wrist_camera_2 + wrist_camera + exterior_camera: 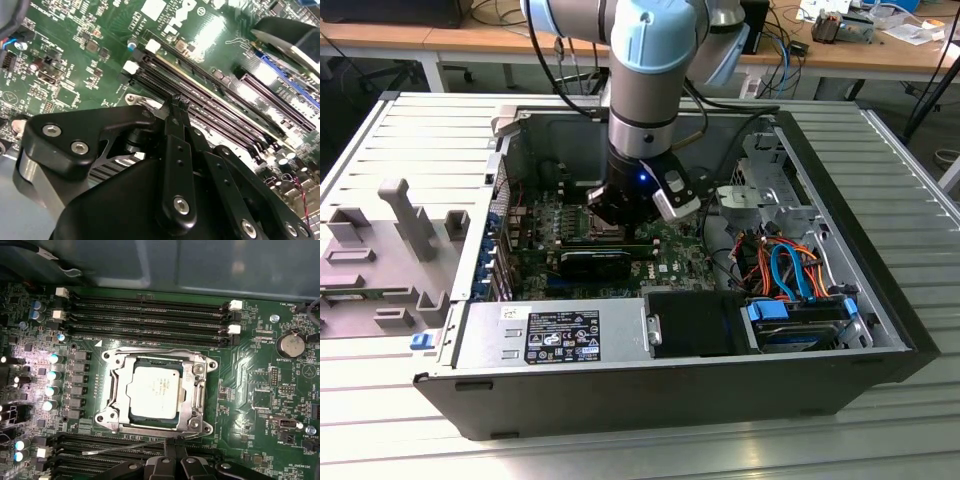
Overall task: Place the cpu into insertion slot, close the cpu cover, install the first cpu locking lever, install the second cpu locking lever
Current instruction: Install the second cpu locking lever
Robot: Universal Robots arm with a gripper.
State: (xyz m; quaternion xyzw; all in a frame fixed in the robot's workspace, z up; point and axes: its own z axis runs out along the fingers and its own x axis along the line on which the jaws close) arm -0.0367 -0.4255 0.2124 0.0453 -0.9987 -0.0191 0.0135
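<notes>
While your gripper [172, 444] sits low over the motherboard [260, 390] with its fingertips pinched together, it touches a thin wire lever [120, 449] beside the insertion slot [155, 390]. The cpu [152, 390] lies seated there, and the cpu cover [192, 385] is down flat around it, between the memory slots [150, 315].

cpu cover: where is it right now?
In the first wrist view the cpu cover lies closed over the cpu, between memory slots.
</notes>
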